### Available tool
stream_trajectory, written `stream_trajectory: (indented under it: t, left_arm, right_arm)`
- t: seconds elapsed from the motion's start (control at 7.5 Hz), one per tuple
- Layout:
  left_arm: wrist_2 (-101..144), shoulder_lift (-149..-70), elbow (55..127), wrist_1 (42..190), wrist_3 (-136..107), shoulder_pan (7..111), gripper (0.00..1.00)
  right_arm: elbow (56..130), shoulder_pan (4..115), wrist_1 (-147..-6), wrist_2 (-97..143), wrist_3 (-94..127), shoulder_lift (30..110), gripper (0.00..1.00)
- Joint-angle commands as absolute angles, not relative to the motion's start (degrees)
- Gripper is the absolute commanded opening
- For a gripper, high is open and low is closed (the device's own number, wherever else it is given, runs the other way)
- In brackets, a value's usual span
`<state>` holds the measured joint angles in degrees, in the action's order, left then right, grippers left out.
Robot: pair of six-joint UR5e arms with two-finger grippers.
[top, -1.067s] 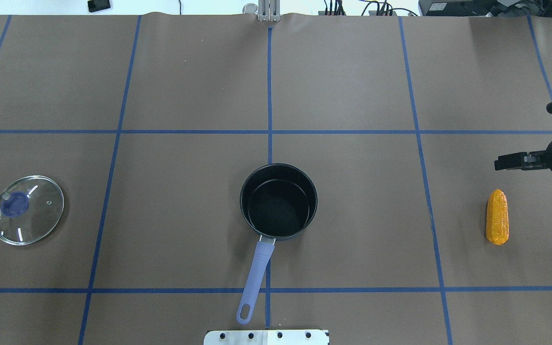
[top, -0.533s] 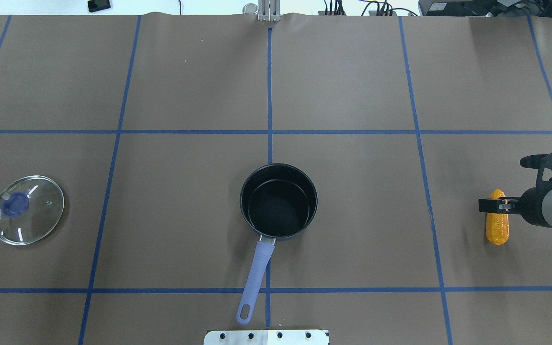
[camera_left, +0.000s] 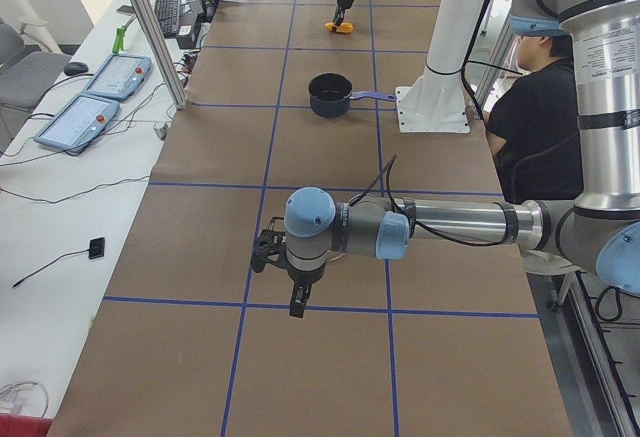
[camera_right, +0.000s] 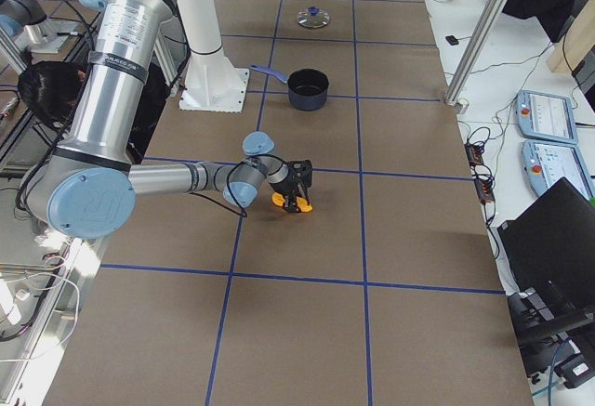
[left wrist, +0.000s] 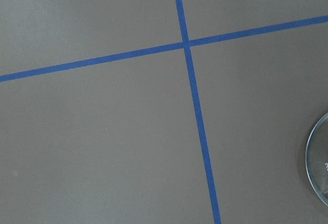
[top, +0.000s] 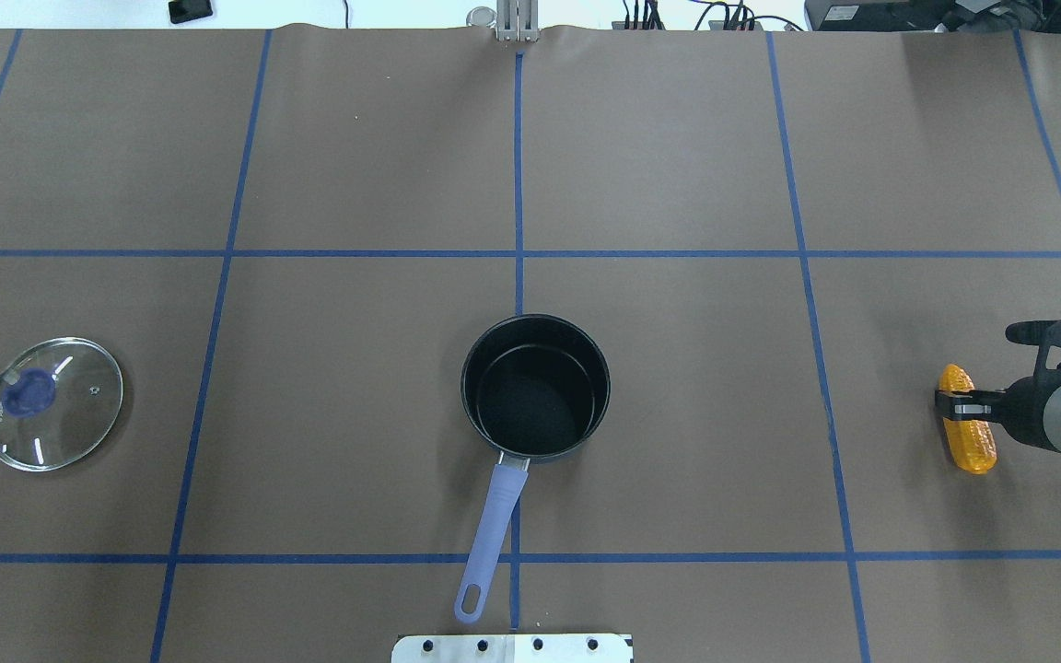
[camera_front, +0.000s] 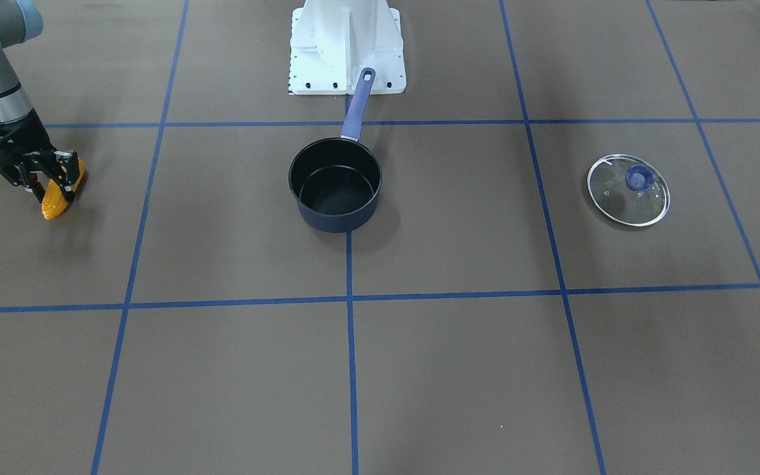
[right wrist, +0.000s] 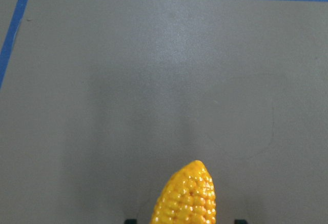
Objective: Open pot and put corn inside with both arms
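Overhead exterior view shows the corn cob [top: 973, 437] near the right end of the table [top: 678, 166], lying askew, with the right gripper [top: 957, 401] closing across its upper end. I cannot tell whether it touches the surface. Well apart, at mid-table, the saucepan [top: 535, 387] stands open and empty, its lavender handle toward the white base mount [top: 512, 647]. The glass lid [top: 53, 403] lies flat far to the left. The left gripper [camera_left: 297, 292] hangs above the table; I cannot tell how its fingers stand.
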<state>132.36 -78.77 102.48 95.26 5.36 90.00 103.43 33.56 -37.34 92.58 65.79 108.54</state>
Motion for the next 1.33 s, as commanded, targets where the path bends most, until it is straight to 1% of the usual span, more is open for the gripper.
stream_trajectory:
  t: [0.0, 0.27, 0.4, 0.67, 0.8, 0.93, 1.07, 1.2]
  left_arm:
    - [132.36, -78.75, 102.39, 95.27, 5.36, 90.00, 0.98]
    - [132.36, -78.75, 102.31, 95.19, 5.36, 90.00, 0.98]
    - [132.36, -78.66, 102.30, 95.27, 5.36, 90.00, 0.98]
    - [132.36, -78.58, 102.13, 95.19, 5.45, 90.00, 0.98]
    - [132.36, -78.57, 102.13, 95.19, 5.45, 89.91, 0.98]
    - [132.36, -78.49, 102.13, 95.19, 5.45, 89.91, 0.98]
    - [132.36, -78.49, 102.13, 95.19, 5.45, 89.83, 0.98]
    - [132.36, -78.49, 102.13, 95.19, 5.45, 89.91, 0.98]
  right_arm:
    - [103.79, 33.31, -37.18, 92.81, 65.83, 108.37, 0.00]
    - [108.43, 34.44, -40.31, 95.78, 65.65, 106.89, 0.00]
    - [111.85, 37.06, -50.43, 98.50, 65.65, 100.00, 0.00]
    - [111.27, 37.00, -72.23, 98.26, 66.79, 77.98, 0.00]
    - [110.83, 35.70, -79.29, 98.00, 69.93, 69.95, 0.00]
    - [109.79, 34.38, -82.84, 97.82, 73.01, 63.87, 0.00]
    - [106.56, 32.45, -83.75, 96.95, 77.65, 57.89, 0.00]
    - [103.39, 28.95, -83.67, 93.55, 82.22, 54.35, 0.00]
